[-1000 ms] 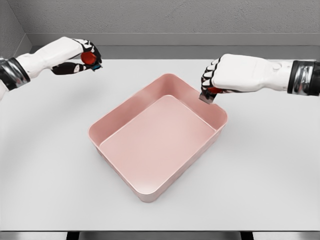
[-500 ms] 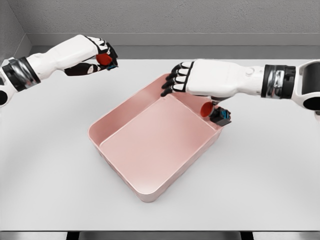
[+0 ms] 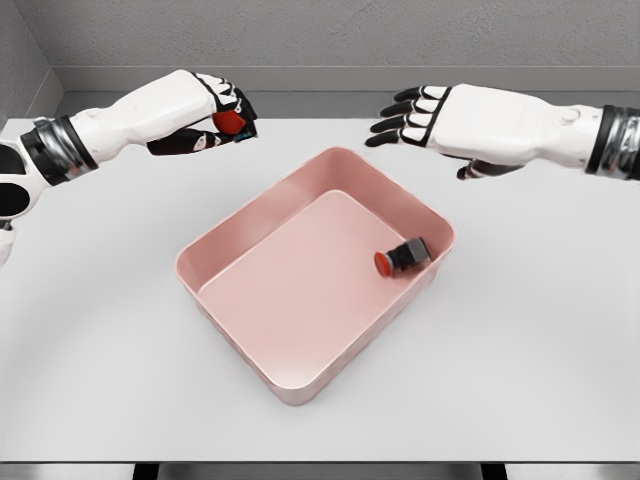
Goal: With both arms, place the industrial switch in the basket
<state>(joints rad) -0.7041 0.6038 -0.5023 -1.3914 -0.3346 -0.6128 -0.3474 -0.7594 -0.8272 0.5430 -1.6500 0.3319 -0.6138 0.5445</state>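
A pink rectangular basket (image 3: 215, 243) sits in the middle of the white table. One industrial switch (image 3: 402, 257), a black body with a red button, lies on its side inside the basket near the right wall. My right hand (image 3: 420, 120) hovers above and behind the basket's far right corner, fingers spread, holding nothing. My left hand (image 3: 222, 122) is raised behind the basket's far left side, curled around a second switch (image 3: 229, 122) whose red button shows between the fingers.
The white table (image 3: 540, 330) reaches a grey back wall. The table's front edge runs along the bottom of the view.
My right hand let go of its switch, which dropped into the basket, then rose and drew back to the right. My left hand moved right toward the basket with its switch.
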